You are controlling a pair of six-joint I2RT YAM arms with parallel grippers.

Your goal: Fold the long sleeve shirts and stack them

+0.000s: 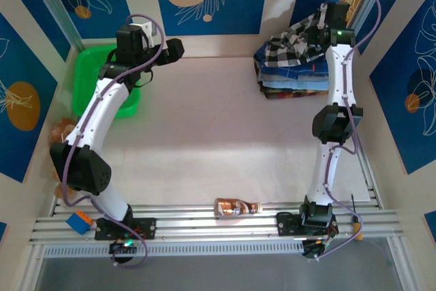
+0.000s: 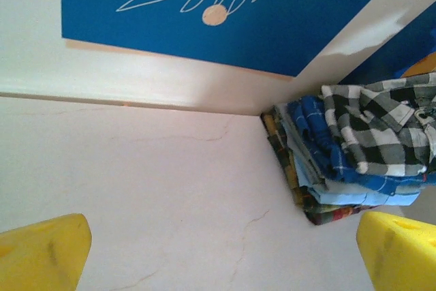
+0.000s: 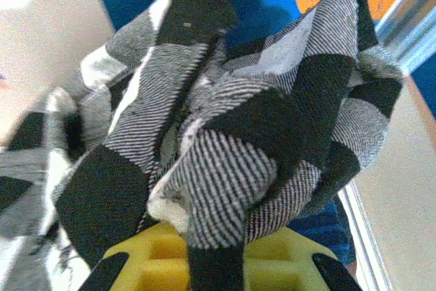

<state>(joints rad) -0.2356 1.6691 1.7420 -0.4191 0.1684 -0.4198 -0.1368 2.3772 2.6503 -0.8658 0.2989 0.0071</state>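
A black-and-white checked shirt (image 1: pixel 294 40) lies crumpled on top of a stack of folded plaid shirts (image 1: pixel 293 81) at the table's back right corner. My right gripper (image 1: pixel 320 20) is above that pile and shut on the checked shirt. In the right wrist view the checked cloth (image 3: pixel 225 134) is bunched between the yellow fingers of the right gripper (image 3: pixel 214 260). My left gripper (image 1: pixel 176 49) hangs open over the back left of the table. Its yellow fingertips (image 2: pixel 41 250) stand wide apart with bare table between them. The left wrist view faces the stack (image 2: pixel 320 189), with the checked shirt (image 2: pixel 381 134) over a navy blue shirt (image 2: pixel 315 127).
A green plastic basket (image 1: pixel 92 80) stands at the back left, a brown plush toy (image 1: pixel 63 131) just in front of it. A brown bottle-like object (image 1: pixel 235 207) lies on the front rail between the arm bases. Blue patterned walls close in the table's back and sides.
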